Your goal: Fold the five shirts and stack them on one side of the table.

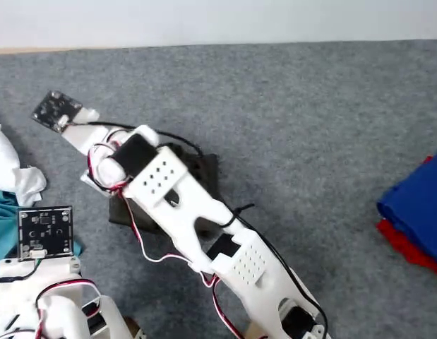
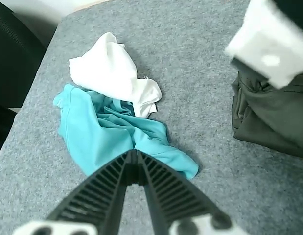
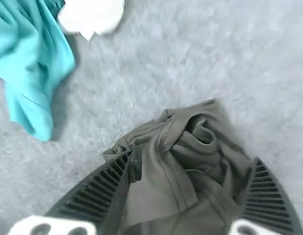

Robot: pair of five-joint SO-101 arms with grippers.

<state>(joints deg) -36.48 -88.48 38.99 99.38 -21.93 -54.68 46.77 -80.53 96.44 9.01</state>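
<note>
Grey felt tabletop [image 1: 310,113]; dark olive shirt [image 3: 200,132] within parted right gripper [image 3: 195,157]

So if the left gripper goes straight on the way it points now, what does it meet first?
Most likely the teal shirt, which lies right ahead of the shut left gripper; the white shirt lies beyond it. How high the gripper is above the table is unclear.
</note>
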